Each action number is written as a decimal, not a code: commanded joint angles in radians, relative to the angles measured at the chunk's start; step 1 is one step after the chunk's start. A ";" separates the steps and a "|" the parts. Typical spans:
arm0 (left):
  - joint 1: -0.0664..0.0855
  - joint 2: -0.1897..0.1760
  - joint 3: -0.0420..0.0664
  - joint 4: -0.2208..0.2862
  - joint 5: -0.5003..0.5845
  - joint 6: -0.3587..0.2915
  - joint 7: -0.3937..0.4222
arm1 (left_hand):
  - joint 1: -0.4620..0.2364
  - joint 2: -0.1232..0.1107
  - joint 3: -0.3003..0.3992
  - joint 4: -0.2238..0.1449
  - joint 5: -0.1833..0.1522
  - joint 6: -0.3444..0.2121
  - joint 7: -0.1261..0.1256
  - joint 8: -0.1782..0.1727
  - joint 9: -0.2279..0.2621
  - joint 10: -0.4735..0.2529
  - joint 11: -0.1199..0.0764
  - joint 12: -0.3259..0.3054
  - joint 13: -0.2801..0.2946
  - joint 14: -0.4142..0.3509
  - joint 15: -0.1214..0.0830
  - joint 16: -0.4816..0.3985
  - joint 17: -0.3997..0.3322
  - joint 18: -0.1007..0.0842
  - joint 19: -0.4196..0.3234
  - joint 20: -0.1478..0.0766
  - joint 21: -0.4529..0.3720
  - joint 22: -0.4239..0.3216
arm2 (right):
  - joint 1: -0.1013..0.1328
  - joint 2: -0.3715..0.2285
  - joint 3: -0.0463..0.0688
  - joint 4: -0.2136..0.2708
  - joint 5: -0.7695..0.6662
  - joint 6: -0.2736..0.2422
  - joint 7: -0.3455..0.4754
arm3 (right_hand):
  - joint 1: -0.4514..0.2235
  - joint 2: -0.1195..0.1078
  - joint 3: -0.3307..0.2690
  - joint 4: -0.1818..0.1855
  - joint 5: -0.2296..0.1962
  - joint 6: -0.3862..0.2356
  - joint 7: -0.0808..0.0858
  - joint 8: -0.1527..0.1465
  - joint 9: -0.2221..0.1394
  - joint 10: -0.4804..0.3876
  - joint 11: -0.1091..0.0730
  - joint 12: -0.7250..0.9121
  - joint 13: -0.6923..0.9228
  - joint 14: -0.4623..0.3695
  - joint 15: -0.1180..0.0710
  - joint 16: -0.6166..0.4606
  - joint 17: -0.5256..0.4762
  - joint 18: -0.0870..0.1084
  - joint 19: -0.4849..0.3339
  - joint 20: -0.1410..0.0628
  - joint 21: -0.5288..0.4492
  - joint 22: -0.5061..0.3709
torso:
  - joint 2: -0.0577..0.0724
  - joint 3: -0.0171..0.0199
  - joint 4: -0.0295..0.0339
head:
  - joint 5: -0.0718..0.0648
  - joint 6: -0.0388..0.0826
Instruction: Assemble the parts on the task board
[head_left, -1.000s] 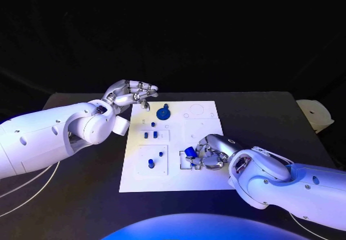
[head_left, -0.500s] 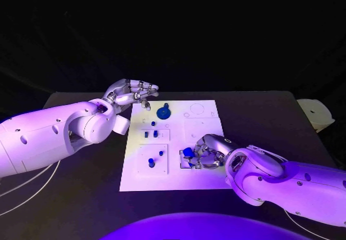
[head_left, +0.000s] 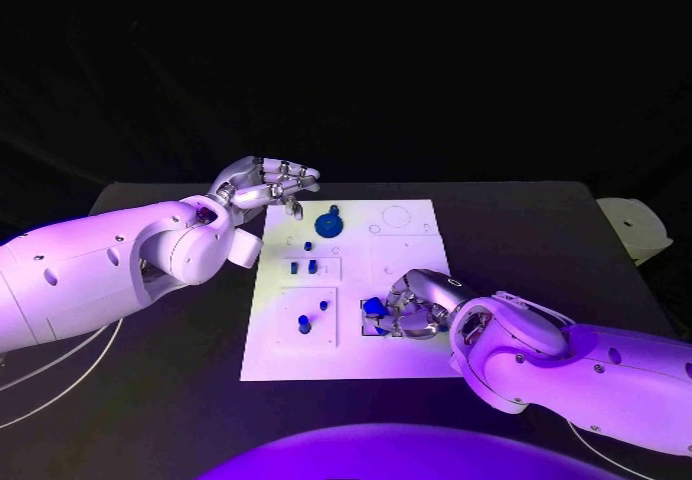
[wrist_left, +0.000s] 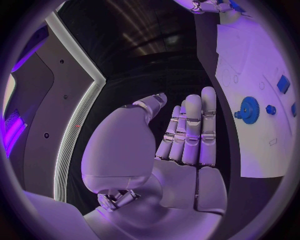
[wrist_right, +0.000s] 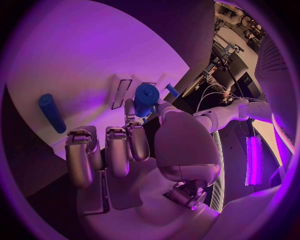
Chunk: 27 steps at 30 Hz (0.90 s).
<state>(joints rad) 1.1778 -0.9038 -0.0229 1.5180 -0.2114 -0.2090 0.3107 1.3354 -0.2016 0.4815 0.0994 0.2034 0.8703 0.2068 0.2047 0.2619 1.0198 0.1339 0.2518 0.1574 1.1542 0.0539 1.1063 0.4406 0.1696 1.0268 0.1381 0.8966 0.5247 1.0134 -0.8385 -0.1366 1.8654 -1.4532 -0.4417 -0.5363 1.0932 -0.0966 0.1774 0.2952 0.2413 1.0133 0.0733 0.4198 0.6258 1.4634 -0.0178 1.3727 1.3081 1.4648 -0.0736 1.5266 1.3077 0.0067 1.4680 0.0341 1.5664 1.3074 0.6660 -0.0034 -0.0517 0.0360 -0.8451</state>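
The right hand bends palm-down over the task board's near half, fingers grasping a blue part — held at their tips. The left hand hovers beyond the board's far corner, fingers released, holding nothing.

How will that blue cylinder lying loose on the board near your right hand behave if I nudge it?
The blue cylinder lies on its side on the smooth white task board, so it would probably roll rather than slide. It looks like small solid plastic, likely light and stiff. The right hand already holds another blue part.
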 joint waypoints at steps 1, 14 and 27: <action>0.001 0.001 0.001 0.003 0.002 0.019 0.004 | 0.002 0.009 0.003 0.002 0.004 -0.007 -0.002 -0.003 -0.002 -0.012 0.001 0.008 0.003 -0.010 -0.001 0.006 -0.002 0.015 -0.004 0.004 -0.007 -0.003 | -0.001 0.001 0.000 -0.002 -0.014 0.008 -0.001 | -0.012 -0.002 -0.007 -0.002 -0.006 0.020 -0.020 0.003 0.002 0.008 -0.001 0.005 0.109 0.087 -0.008 0.005 0.165 -0.007 0.103 -0.008 0.004 0.263 | 0.000 -0.0009 -0.0006 | 0.002 0.002; 0.001 -0.001 0.001 0.004 -0.001 0.020 0.002 | 0.005 0.011 0.005 0.002 0.006 -0.008 -0.001 -0.002 -0.002 -0.016 0.001 0.012 0.003 -0.012 -0.001 0.006 -0.003 0.015 -0.003 0.004 -0.008 -0.004 | -0.001 0.005 0.000 -0.012 -0.024 -0.007 0.001 | -0.117 0.010 -0.143 0.000 -0.153 -0.021 -0.010 0.008 0.012 -0.023 0.008 -0.055 0.075 0.083 -0.002 -0.002 0.150 -0.007 0.103 -0.003 0.004 0.263 | 0.000 -0.0015 0.0007 | -0.001 0.000; 0.001 -0.003 0.001 0.005 -0.001 0.018 0.001 | 0.005 0.011 0.005 0.002 0.006 -0.008 -0.001 -0.002 -0.002 -0.016 0.001 0.012 0.003 -0.012 -0.001 0.006 -0.003 0.015 -0.003 0.004 -0.008 -0.004 | -0.001 -0.008 0.000 0.000 -0.025 -0.055 0.018 | -0.108 0.038 -0.247 0.000 -0.154 -0.061 0.011 -0.022 -0.011 -0.073 0.026 -0.154 0.007 0.083 0.015 0.000 0.158 -0.007 0.103 0.012 0.004 0.263 | 0.000 -0.0001 0.0002 | -0.002 0.000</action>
<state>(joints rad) 1.1780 -0.9070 -0.0229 1.5197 -0.2124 -0.2046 0.3077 1.3420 -0.1949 0.4815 0.0994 0.2069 0.8703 0.2067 0.2047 0.2610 1.0131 0.1341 0.2592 0.1591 1.1470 0.0538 1.1063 0.4381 0.1695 1.0272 0.1378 0.8928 0.5223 1.0133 -0.8433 -0.1365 1.8595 -1.4635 -0.4676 -0.5325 0.9858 -0.0668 -0.0651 0.2958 0.0845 0.9573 0.0858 0.4012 0.6162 1.3915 0.0072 1.2226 1.3077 1.4648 -0.0660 1.5266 1.3074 0.0067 1.4644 0.0381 1.5664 1.3080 0.6662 -0.0040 -0.0517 0.0359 -0.8452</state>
